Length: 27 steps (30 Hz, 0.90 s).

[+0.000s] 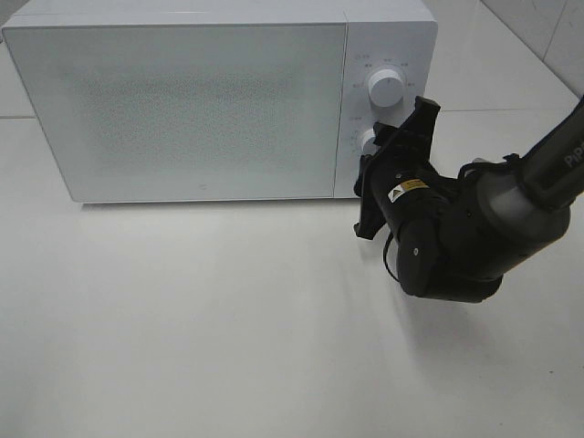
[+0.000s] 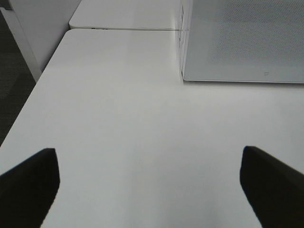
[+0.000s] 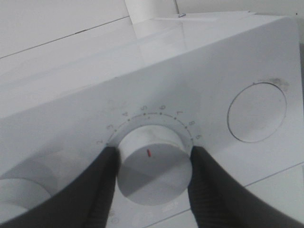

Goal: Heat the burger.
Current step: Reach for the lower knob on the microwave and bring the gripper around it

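The burger is hidden from every view. A white microwave [image 1: 182, 100] stands at the back of the table with its door closed. My right gripper [image 1: 388, 151] reaches to its control panel and is shut on the lower knob [image 1: 368, 140]. In the right wrist view the two black fingers [image 3: 95, 190] press both sides of this white knob [image 3: 153, 166], whose red mark points toward the numbered scale. My left gripper [image 2: 149, 185] hovers open over bare table, away from the microwave's left front corner [image 2: 185, 76]; it does not show in the high view.
An upper knob [image 1: 384, 88] sits above the gripped one. A flat round button [image 3: 257, 112] lies beside it on the panel. The white table [image 1: 228, 319] spreads in front of the microwave. Its left edge [image 2: 28, 109] drops to dark floor.
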Available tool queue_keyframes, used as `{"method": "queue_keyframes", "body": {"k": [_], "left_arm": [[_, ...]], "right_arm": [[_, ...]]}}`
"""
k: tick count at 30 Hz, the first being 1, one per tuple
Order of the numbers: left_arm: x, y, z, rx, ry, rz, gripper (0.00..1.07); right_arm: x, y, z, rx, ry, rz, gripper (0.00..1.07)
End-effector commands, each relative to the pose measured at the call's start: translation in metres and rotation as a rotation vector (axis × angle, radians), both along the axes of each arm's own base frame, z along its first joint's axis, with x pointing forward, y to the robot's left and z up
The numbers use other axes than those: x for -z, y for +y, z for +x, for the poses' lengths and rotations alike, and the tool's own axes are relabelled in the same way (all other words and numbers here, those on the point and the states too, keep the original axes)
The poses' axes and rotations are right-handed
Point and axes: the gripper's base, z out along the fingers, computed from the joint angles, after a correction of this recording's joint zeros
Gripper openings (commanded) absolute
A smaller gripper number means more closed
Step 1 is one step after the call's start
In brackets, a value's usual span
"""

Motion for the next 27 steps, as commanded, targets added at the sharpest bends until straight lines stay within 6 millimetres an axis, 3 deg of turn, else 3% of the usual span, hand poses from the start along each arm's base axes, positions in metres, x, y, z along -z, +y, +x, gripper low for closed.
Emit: {"method": "queue_keyframes", "body": {"k": [1,13,22,27], "left_arm": [[-0.001,0.0,-0.003,-0.006,-0.031,0.002,0.98],[-0.001,0.0,-0.003,-0.006,-0.031,0.002,0.98],[-0.001,0.0,-0.003,-0.006,-0.031,0.002,0.98],[-0.001,0.0,-0.003,-0.006,-0.031,0.002,0.98]], "right_arm": [[-0.034,0.026,0.004,-0.184,-0.284,0.009,0.0],[-0.034,0.024,0.005,-0.174,-0.293,-0.048,0.01],[-0.032,0.017,0.007,-0.089,-0.275,-0.05,0.22],[-0.031,0.008,0.008,0.01,-0.251,-0.102,0.39]]}}
